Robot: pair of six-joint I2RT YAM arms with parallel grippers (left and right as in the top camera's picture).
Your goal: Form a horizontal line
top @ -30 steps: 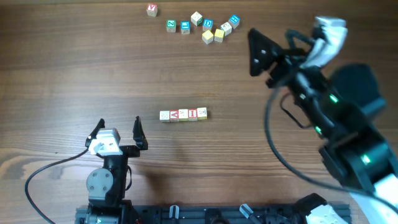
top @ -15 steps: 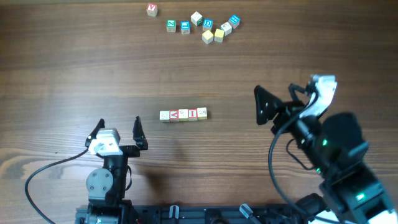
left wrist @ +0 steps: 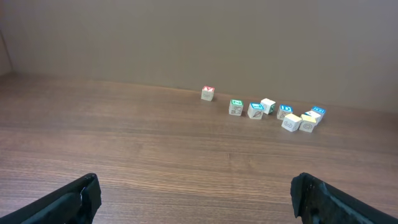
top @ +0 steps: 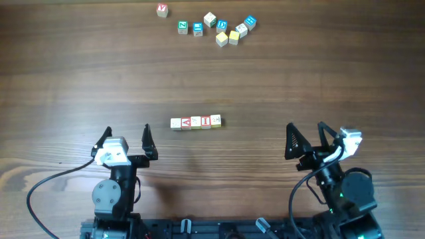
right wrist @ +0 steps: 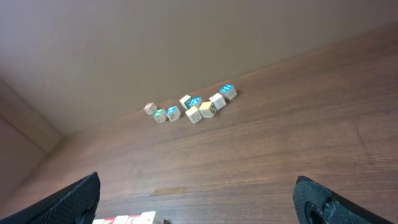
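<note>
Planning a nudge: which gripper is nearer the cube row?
Left. The left gripper sits just below-left of the row; the right gripper is farther off, to its lower right.

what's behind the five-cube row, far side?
Beyond the horizontal line lies bare table, then loose cubes scattered near the far edge. Nothing covers that stretch overhead; most cube letters are too small to read.

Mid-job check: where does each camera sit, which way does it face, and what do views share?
Overhead: above the table, looking straight down on the row of five pale wooden alphabet cubes; left gripper and right gripper both show, open.
Left wrist: low, facing the far scattered cluster of lettered cubes; own dark fingertips at bottom corners.
Right wrist: low, same facing; fingertips likewise, row's end at bottom edge.
Shared: all three see the cluster.
</note>
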